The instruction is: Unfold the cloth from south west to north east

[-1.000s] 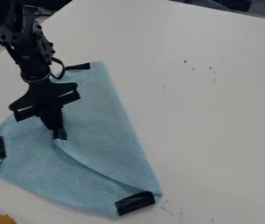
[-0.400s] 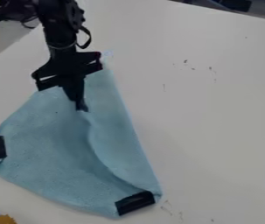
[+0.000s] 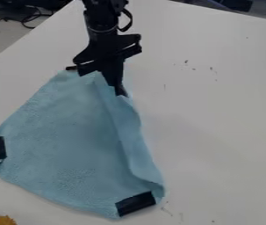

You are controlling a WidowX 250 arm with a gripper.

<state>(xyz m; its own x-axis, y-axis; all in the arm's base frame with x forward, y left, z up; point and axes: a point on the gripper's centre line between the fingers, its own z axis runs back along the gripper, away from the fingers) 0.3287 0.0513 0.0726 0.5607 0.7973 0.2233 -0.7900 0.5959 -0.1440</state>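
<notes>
The top edge cuts off the arm point(image 3: 102, 22), the gripper point(image 3: 121, 93) hides part of the cloth's point(image 3: 70, 136) far end, and the bottom edge crops a yellow-orange thing point(image 3: 5, 220).

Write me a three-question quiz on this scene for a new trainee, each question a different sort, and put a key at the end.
1. Multiple choice: What colour is the strip on the lower edge of the cloth?
A) yellow
B) black
C) red

2. True or false: The cloth lies completely flat, without a fold.

3. Fill the gap: The gripper grips the cloth near its ____ end as pictured (upper or lower).

Key: 1. B; 2. False; 3. upper
</notes>
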